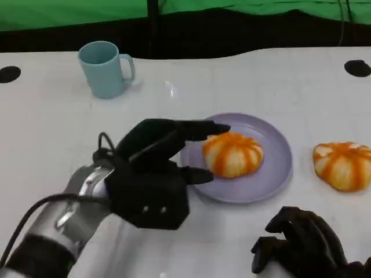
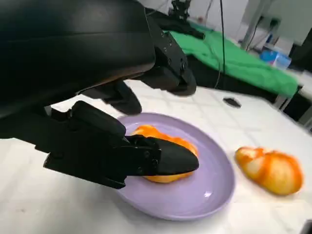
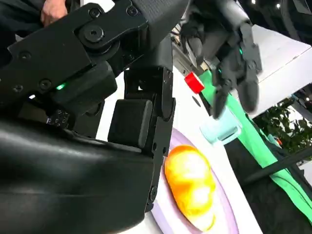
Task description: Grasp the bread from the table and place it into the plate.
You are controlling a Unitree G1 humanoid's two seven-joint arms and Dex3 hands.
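**Already on the plate: left hand at the bun**

Right now the bread (image 1: 233,154) sits on the lilac plate (image 1: 277,174), left of its centre, and the left hand (image 1: 156,174) draws back from it to the left, fingers spread either side and touching or nearly so. Round, glossy, orange-striped, no real long axis. The plate is smooth and shallow. A second bun (image 1: 343,165) lies on the white counter (image 1: 52,133) to the right, nearer the right hand (image 1: 304,243), which rests curled near the front edge, holding nothing. A pale blue mug (image 1: 104,68) stands far left.
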